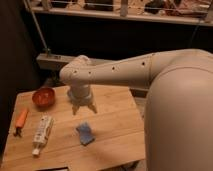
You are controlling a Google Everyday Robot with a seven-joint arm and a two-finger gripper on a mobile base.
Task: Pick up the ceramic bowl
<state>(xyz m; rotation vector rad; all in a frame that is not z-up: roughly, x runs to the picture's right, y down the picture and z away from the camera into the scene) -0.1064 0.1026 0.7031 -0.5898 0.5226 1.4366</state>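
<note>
The ceramic bowl [43, 96] is small, round, orange-red and glossy. It sits near the far left of the wooden table [117, 131]. My gripper [83, 108] hangs from the white arm over the middle of the table, pointing down, a short way to the right of the bowl and apart from it. It holds nothing that I can see.
An orange carrot-shaped thing [21, 119] lies at the left edge. A white tube [42, 134] lies in front of the bowl. A small blue object [85, 133] lies in front of the gripper. My large white arm covers the right side. A metal rail runs behind the table.
</note>
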